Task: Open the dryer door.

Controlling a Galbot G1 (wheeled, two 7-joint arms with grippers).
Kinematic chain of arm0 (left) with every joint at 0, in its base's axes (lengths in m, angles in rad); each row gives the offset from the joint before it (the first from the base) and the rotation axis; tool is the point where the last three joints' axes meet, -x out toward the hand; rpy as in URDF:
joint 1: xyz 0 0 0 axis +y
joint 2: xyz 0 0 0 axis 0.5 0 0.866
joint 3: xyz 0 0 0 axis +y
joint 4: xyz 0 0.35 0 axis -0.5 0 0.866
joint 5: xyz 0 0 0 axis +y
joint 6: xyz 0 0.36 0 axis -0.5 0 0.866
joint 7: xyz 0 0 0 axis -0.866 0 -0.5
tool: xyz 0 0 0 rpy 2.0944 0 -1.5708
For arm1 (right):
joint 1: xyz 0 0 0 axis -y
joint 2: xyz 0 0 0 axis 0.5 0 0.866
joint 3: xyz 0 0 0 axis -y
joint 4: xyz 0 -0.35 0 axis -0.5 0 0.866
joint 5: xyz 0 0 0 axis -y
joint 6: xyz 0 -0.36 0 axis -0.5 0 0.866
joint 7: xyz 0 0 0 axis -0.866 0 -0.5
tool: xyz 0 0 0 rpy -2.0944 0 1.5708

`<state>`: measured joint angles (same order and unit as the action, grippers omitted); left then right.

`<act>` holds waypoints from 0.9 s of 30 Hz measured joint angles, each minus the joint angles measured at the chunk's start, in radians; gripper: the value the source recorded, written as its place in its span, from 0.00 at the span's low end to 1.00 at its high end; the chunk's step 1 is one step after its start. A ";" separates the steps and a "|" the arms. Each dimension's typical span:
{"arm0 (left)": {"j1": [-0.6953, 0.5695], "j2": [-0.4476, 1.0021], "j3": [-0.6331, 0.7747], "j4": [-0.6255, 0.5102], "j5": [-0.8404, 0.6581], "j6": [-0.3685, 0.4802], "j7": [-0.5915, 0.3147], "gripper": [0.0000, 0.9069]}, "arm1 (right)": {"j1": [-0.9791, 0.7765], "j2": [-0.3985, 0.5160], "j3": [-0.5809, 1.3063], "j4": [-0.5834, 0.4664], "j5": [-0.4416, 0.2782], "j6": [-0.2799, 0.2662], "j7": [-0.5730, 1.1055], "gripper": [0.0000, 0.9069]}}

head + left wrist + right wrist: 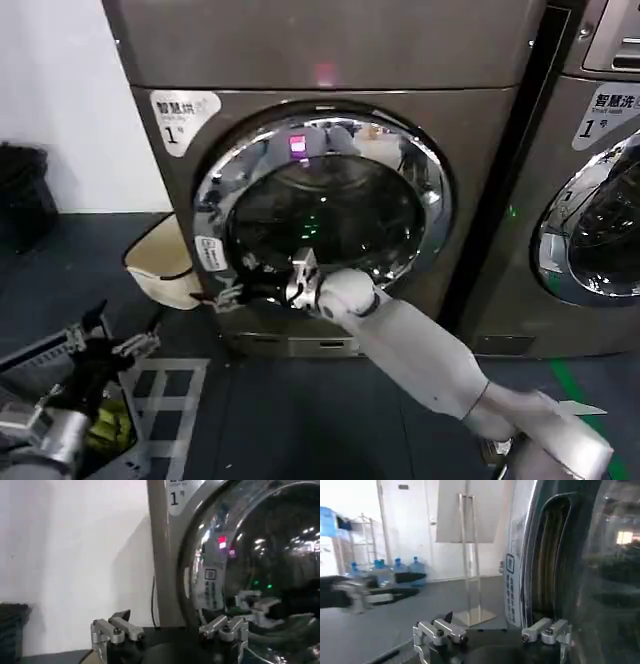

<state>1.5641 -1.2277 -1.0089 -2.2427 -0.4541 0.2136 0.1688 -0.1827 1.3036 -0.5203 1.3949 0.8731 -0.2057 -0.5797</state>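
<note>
Right gripper (238, 293) is up at the lower-left rim of the dryer door (322, 200), fingers spread wide, nothing held. In the right wrist view the gripper (492, 632) has one finger (547, 630) just beside the door's edge recess, the other out over the floor; cannot tell if it's touching the rim. Door (580, 565) fills the side next to that finger.

Left gripper (105, 345) is moving low at the robot's left, well apart from the door, fingers open and empty. Left wrist view: gripper (170, 630) pointed toward the dryer (162, 555), door (250, 555) beyond it.

Door sits in the front of the dryer (330, 60), chrome rim around dark glass, looks closed against the front panel. Pink indicator light (325, 73) above it.

Labels: white sticker (180, 115) upper left of the dryer front, reads "1" plus Chinese characters. Small white sticker (209, 254) on the door rim, print too small to read. Second machine (590, 180) to the right has a similar sticker (605, 110), also "1" with Chinese text.

Count: 2 machines, 2 chrome round doors, 2 "1" stickers, 2 grippers. Beige tub (165, 262) on the floor left of the dryer, just beside the door's lower-left.
</note>
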 joint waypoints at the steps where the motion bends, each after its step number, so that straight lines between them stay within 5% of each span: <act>1: -0.009 0.014 0.001 0.012 -0.011 -0.006 0.001 1.00 | 0.003 -0.008 -0.004 0.011 0.009 -0.005 -0.007 1.00; 19: -0.114 0.166 0.036 0.147 -0.092 -0.020 0.001 1.00 | 0.059 -0.176 -0.113 0.208 0.095 -0.008 -0.114 1.00; 27: -0.109 0.218 0.085 0.168 -0.091 -0.064 0.013 1.00 | 0.083 -0.275 -0.169 0.294 0.149 0.045 -0.207 1.00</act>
<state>1.4547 -1.0097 -0.9240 -2.0745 -0.5451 0.1497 0.1818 -0.0994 1.0286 -0.6891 1.6886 1.0222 -0.1607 -0.7864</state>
